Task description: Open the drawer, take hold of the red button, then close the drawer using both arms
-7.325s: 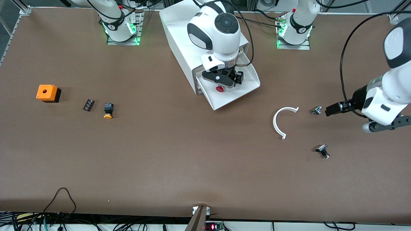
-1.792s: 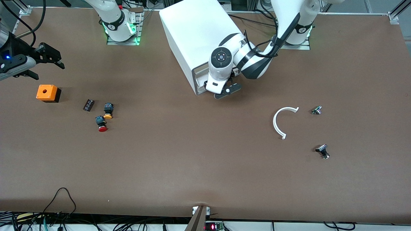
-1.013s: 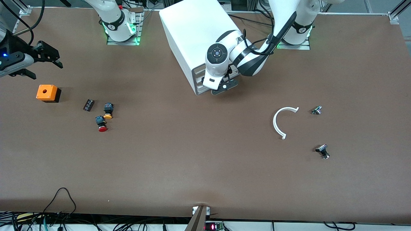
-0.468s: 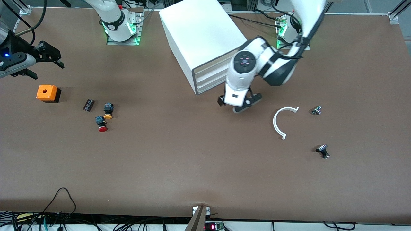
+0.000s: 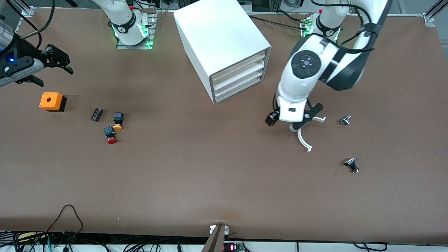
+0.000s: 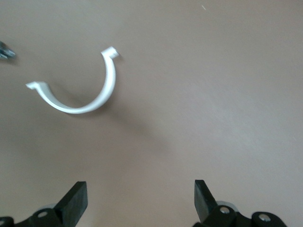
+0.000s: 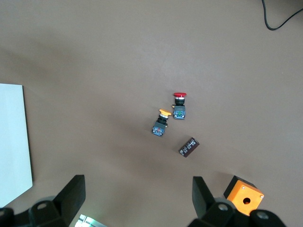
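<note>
The white cabinet stands with all drawers pushed in; the lowest drawer is flush with its front. The red-capped button lies on the table toward the right arm's end, just nearer the front camera than the yellow-capped button. It also shows in the right wrist view. My left gripper is open and empty, over the table beside the white arc; its wrist view shows it open. My right gripper is open and empty, raised over the table near the orange box; its wrist view shows it open.
A small black block lies beside the yellow button. The white arc and two small metal parts lie toward the left arm's end. The orange box and the cabinet's edge show in the right wrist view.
The left gripper has moved away from the cabinet's front toward the left arm's end, to the white arc. The drawer stays shut. The right gripper has moved up and away from the cabinet, to near the orange box.
</note>
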Motion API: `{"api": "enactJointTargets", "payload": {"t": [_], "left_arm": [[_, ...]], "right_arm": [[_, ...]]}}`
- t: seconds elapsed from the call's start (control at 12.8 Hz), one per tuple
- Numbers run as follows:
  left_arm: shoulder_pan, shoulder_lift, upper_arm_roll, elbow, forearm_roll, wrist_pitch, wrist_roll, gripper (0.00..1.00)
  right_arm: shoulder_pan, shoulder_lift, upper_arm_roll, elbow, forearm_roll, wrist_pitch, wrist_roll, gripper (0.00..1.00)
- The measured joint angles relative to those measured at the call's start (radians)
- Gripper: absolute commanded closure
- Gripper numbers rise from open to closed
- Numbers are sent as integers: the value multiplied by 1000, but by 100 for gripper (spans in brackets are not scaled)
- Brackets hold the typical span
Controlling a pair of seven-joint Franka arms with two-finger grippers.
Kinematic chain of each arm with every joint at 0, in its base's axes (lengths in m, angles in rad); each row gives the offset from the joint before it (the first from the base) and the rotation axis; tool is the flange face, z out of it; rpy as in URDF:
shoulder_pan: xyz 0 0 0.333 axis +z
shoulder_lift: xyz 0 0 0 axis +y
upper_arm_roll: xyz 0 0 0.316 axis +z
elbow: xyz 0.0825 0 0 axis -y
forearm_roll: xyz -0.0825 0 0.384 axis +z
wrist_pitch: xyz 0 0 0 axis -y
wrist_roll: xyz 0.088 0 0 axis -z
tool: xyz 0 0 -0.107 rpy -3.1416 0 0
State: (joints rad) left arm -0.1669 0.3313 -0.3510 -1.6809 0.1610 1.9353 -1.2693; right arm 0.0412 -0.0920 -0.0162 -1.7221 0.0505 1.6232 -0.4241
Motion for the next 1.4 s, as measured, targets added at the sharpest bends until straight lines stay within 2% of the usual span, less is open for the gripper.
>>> {"api": "enactJointTargets", "payload": {"t": [0.31,0.62,1.01,1.4], "left_arm": [[72,-4,0,56,1,-91,120,1],[143,-60,17,73,1,-142,311,1],[154,-172,151,78,-5,-220,685,1],[157,-230,272,86,-100,-269,1077,0]], "right_arm": [[0,0,-1,2,0,0,0,0],[0,0,-4,6,-1,0,1,0],[-1,0,-8,9,-2,-1,1,0],[-2,1,-12,21,-27,0,90,1]]}}
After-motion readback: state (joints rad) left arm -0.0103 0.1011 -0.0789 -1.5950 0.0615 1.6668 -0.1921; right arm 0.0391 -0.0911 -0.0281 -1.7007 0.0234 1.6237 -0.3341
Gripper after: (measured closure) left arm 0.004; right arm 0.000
